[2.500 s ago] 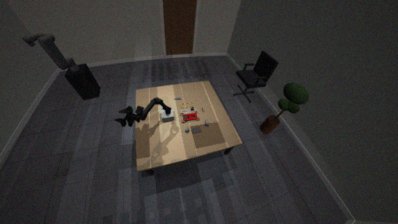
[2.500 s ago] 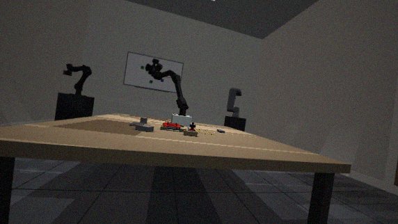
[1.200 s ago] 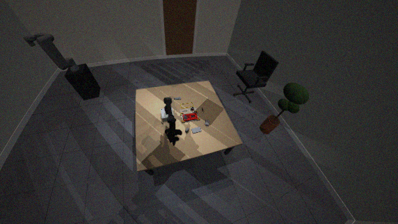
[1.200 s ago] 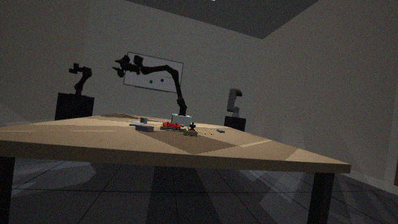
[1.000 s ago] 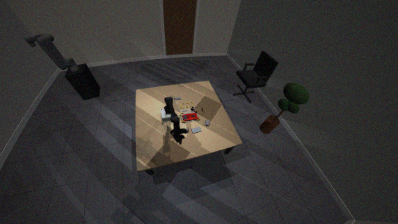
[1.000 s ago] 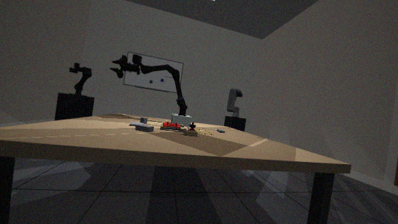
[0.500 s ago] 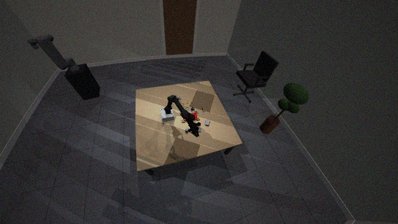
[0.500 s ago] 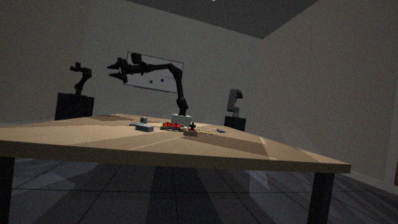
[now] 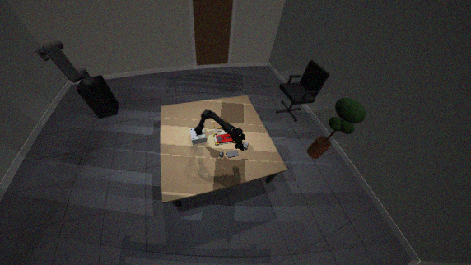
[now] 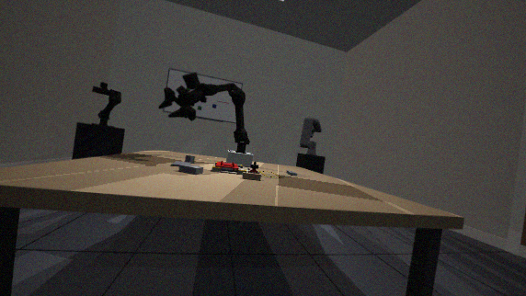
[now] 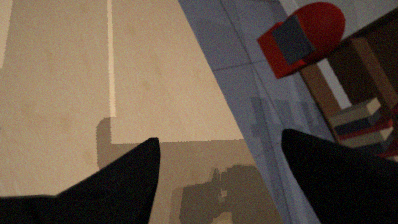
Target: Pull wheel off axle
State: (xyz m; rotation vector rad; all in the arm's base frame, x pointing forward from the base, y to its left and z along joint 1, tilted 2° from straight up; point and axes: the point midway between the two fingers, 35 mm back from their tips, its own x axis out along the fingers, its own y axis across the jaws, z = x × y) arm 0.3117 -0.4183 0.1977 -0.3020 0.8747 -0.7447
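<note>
The gripper (image 9: pixel 240 147) (image 10: pixel 165 111) (image 11: pixel 220 141) hangs high, fingers apart — nothing between them. A small dark-red shape (image 10: pixel 254 170) on the table (image 10: pixel 230 209) may be the wheel — too dim to tell.

Arm (image 9: pixel 221 119) (image 10: pixel 216 88): matte black, slender jointed links
Base (image 9: pixel 198 140) (image 10: pixel 240 158): pale grey, box-shaped
End effector (image 9: pixel 240 147) (image 10: pixel 169 110) (image 11: pixel 220 141): black
Fingers: two, wedge-shaped, tapering to blunt tips
</note>
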